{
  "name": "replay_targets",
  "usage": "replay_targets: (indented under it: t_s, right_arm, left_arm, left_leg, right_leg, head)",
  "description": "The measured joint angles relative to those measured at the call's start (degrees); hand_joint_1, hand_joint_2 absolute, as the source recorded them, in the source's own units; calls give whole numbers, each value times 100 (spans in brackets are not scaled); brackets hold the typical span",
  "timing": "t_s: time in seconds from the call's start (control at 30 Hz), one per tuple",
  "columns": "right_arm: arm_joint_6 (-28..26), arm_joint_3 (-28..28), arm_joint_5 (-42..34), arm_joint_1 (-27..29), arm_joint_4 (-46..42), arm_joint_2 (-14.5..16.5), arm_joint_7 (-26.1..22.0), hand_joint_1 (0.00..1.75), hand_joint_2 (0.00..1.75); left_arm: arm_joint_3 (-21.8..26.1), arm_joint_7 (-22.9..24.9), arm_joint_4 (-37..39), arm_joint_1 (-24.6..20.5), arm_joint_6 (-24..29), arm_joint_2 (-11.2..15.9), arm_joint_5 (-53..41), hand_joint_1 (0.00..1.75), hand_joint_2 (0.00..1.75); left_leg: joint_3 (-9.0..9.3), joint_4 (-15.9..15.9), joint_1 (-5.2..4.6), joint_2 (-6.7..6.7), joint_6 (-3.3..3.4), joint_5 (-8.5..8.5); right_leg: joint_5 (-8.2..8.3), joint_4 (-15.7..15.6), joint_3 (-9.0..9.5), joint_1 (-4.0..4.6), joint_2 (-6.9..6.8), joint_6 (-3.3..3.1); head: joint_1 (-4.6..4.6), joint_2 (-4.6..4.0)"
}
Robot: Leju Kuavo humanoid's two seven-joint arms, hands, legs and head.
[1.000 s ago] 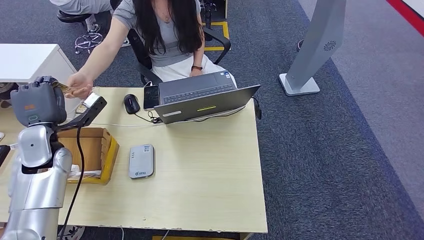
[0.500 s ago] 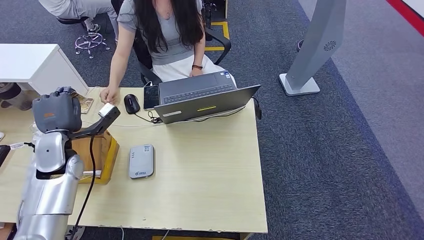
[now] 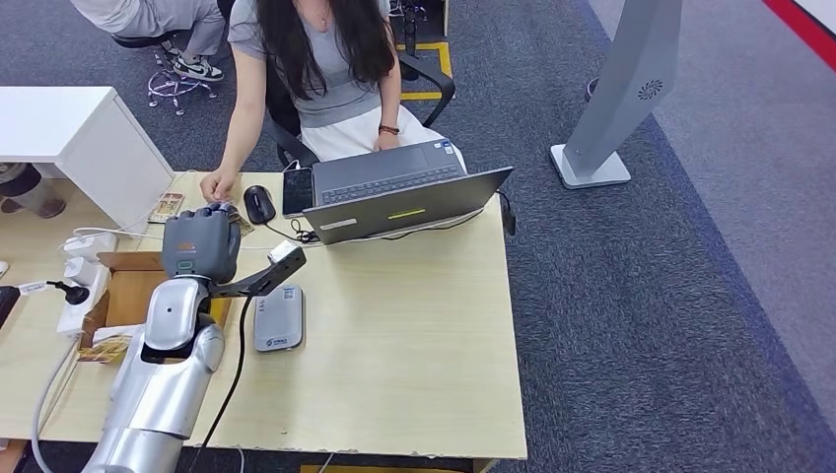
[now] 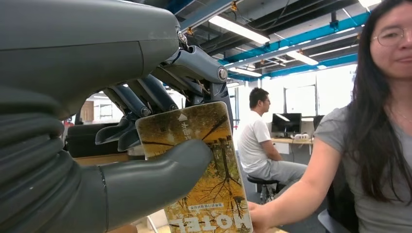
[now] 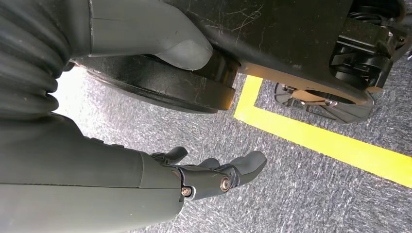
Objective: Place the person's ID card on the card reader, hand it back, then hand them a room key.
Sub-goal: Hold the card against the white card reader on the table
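Currently the left robot hand (image 4: 145, 145) pinches a card (image 4: 201, 170) printed "HOTEL", thumb across its face and dark fingers behind it, the card's long axis standing roughly upright. The person's hand (image 3: 215, 184) rests on the desk (image 3: 414, 345) just beyond it, so the left arm is nearer. The right robot hand (image 5: 214, 174) hangs over the floor, fingers loosely apart, holding nothing; the card reader (image 3: 278, 317) lies just beside the left forearm.

From above, the left hand (image 3: 200, 242) covers nearly all of the card (image 4: 198, 170); the person's hand (image 3: 218, 184) just beyond it partly hides too. Up close, the thumb (image 4: 160, 172) masks the card's middle and the frame's edge cuts its far corner. The small print is unreadable. Behind the forearm, the box (image 3: 128, 296) is half hidden.
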Motion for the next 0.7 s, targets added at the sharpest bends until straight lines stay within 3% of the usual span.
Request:
replay_targets:
  t_s: [0.33, 0.7]
  right_arm:
    - [-19, 31, -164, 1, 0, 0, 16, 0, 175]
    - [-51, 150, -366, -16, 0, 0, 55, 0, 175]
  left_arm:
    - [-126, 10, 502, -39, -382, -121, 0, 175, 175]
    - [-159, 120, 1872, -536, -1139, -239, 0, 175, 175]
  left_leg:
    - [0, 0, -1, 0, 0, 0]
    - [0, 1, 0, -3, 0, 1]
  right_leg:
    - [0, 0, 1, 0, 1, 1]
    - [1, 0, 4, 0, -2, 0]
  head:
    - [0, 0]
    - [0, 0]
